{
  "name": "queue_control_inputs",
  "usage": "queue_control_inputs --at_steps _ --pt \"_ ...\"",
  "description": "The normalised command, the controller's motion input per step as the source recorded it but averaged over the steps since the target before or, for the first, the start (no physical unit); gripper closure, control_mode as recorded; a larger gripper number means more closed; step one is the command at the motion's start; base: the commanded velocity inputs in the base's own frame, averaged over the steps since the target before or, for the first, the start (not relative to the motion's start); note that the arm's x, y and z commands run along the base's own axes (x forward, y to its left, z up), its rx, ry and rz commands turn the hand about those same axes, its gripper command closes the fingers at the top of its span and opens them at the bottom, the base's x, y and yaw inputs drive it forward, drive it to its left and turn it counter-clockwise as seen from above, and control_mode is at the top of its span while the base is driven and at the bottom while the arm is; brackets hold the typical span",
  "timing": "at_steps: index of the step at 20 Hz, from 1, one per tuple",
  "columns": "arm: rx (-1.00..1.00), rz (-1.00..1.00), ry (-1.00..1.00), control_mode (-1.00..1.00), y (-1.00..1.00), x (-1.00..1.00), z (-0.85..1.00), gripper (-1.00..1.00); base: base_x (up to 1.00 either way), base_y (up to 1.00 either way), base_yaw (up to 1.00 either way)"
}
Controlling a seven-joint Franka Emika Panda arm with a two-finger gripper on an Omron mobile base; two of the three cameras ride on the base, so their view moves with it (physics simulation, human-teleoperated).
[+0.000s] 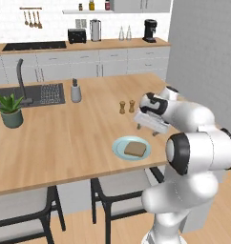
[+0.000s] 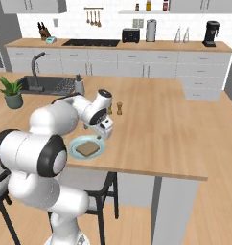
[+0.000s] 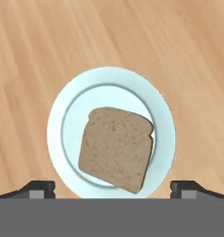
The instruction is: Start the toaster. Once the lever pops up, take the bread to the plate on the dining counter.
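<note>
The brown bread slice (image 3: pixel 116 148) lies flat on the pale blue-green plate (image 3: pixel 58 115), slightly off centre. The plate (image 1: pixel 118 147) sits near the front edge of the light-wood dining counter (image 1: pixel 65 138). My gripper (image 1: pixel 154 128) hangs just above and behind the plate, open, with nothing between its fingers; in the hand view its fingertips (image 3: pixel 37 187) stand far apart on either side of the bread. From the right base view the gripper (image 2: pixel 100 135) is over the plate (image 2: pixel 101 146) and the bread (image 2: pixel 87 149). The black toaster (image 1: pixel 77 35) stands on the far wall-side worktop.
Salt and pepper shakers (image 1: pixel 127 106) stand just behind the gripper. A soap dispenser (image 1: pixel 76 90), the sink (image 1: pixel 41 94) with its tap and a potted plant (image 1: pixel 11 109) are on the counter's left. Dark stools (image 1: pixel 108 190) sit under the front edge. A black coffee machine (image 1: pixel 149 30) is at the back right.
</note>
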Motion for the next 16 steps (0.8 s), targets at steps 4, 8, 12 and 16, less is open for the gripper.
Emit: queue_control_inputs --at_steps 4,8,12,16 --pt "-0.08 -0.03 -0.06 -1.00 -0.19 -1.00 0.35 -1.00 0.00 0.00 0.00" --pt "-0.10 -0.08 -0.05 -1.00 -0.40 -1.00 0.14 -1.00 0.00 0.00 0.00" --pt "-0.09 -0.14 -0.01 -1.00 -0.56 -0.95 0.00 -1.00 0.00 0.00 0.00" --pt "-0.08 -0.17 0.00 -1.00 -0.64 -0.85 0.00 -1.00 0.00 0.00 0.00"
